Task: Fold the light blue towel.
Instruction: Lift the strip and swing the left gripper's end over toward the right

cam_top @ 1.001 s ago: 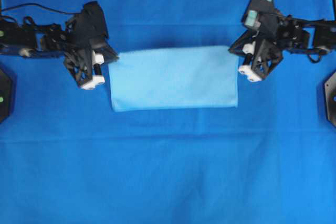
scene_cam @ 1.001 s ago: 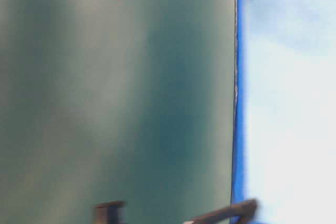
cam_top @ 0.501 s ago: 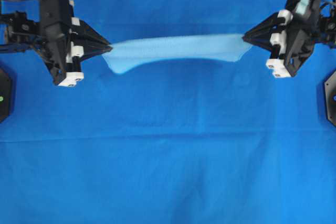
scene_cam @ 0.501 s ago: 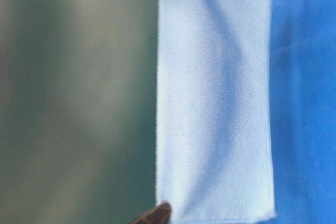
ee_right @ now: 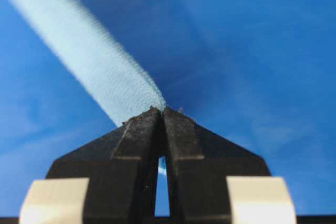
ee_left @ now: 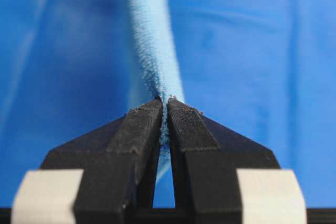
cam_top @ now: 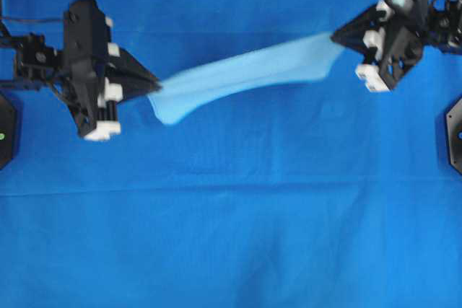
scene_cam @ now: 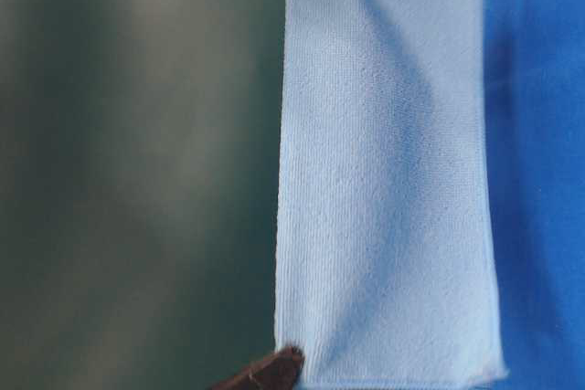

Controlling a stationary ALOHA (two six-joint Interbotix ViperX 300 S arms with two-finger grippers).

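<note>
The light blue towel [cam_top: 245,73], folded in half, hangs stretched in the air between both grippers, slanting from lower left to upper right in the overhead view. My left gripper [cam_top: 153,84] is shut on its left end; the left wrist view shows the towel [ee_left: 155,51] pinched between the fingertips of the left gripper [ee_left: 166,102]. My right gripper [cam_top: 338,36] is shut on the right end, where the towel [ee_right: 89,56] runs away from the right gripper [ee_right: 161,110]. The table-level view shows the towel [scene_cam: 384,180] hanging as a flat rectangle with a dark fingertip at each upper corner.
The deeper royal-blue table covering [cam_top: 231,221] lies under everything, with faint crease lines across it. Black fixtures stand at the left edge [cam_top: 6,128] and right edge [cam_top: 455,131].
One second ago the towel lay flat on the covering with both grippers at its ends. Both have lifted it; now the right end has moved back and the left end forward, slanting it.
</note>
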